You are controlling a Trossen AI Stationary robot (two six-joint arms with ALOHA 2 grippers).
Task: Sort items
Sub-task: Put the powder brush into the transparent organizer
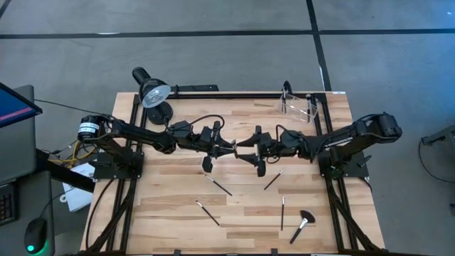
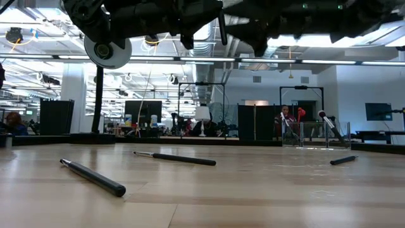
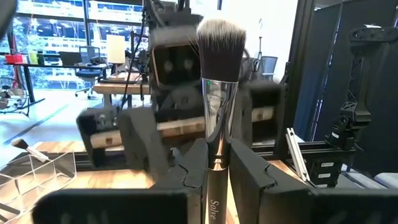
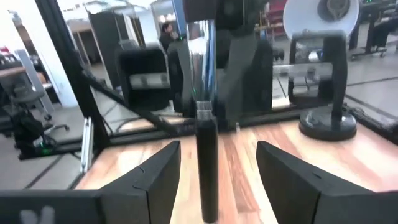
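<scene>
My left gripper (image 1: 231,146) is shut on a makeup brush (image 3: 219,93) high above the middle of the table. The brush has a black handle, a silver ferrule and a dense white-tipped head (image 3: 221,43). My right gripper (image 1: 247,142) faces it from the table's right, open. Its fingers (image 4: 155,174) stand on either side of the black handle (image 4: 207,168) without touching it. Several other slim brushes lie flat on the wood (image 1: 219,185) (image 1: 208,212) (image 1: 274,179) (image 1: 283,213). A fan-headed brush (image 1: 302,226) lies near the front right. My left gripper pinches the brush's black handle (image 3: 216,177), just below the silver ferrule, between its two fingers (image 3: 196,165). The fingers come level from the table's left and lie across the handle. The brush stands upright, head up, clear of the table, with its lower handle end (image 4: 208,211) hanging free.
A black desk lamp (image 1: 153,92) stands at the far left corner. A clear plastic container (image 1: 298,107) stands at the far right with a brush in it. In the low view, loose brushes (image 2: 95,177) (image 2: 177,158) (image 2: 343,160) lie on the table below both arms.
</scene>
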